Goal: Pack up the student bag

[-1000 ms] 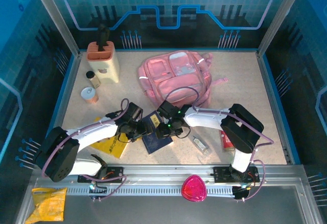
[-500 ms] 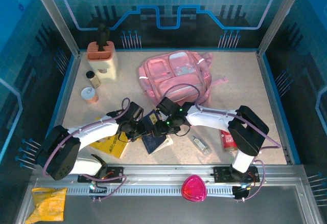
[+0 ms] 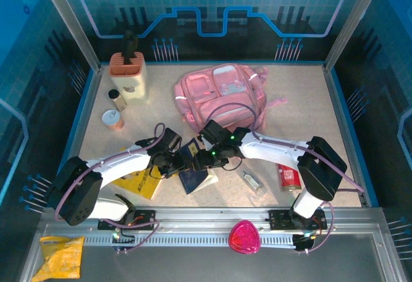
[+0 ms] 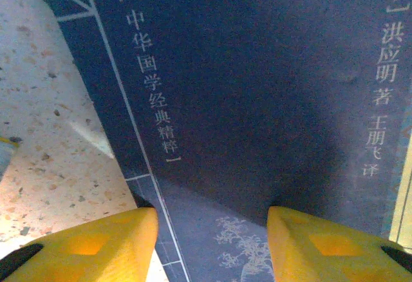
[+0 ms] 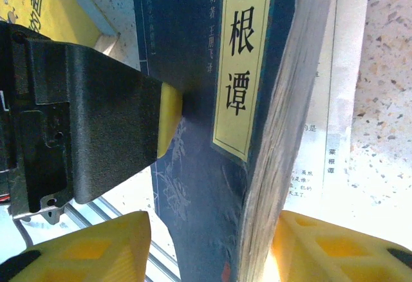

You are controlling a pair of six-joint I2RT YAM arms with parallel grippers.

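- While work centres on the middle of the table [image 3: 322, 127], the student bag [image 3: 222, 95] lies flat at the far centre, front pockets up and its near edge right beside the right gripper. Whether its main zip is open cannot be told.
- Dark blue Chinese-titled book [image 3: 195, 168]: appears raised on one edge between the two grippers, just beside a yellow book [image 3: 138, 182].
- Right gripper [image 5: 215, 221]: fingers apart, straddling the page block. A gap shows beside the cover, so the book is not yet clamped.
- Left gripper [image 4: 212, 214]: fingers spread with nothing between them, and one pad pressed against the cover as a prop.
- Risk: if the prop eases before the right fingers close, the book would likely drop flat. Closing on loose pages alone could let the cover swing open.
- Small clear bottle [image 3: 252, 180]: lies near the book on its right and could be knocked if the book falls that way.
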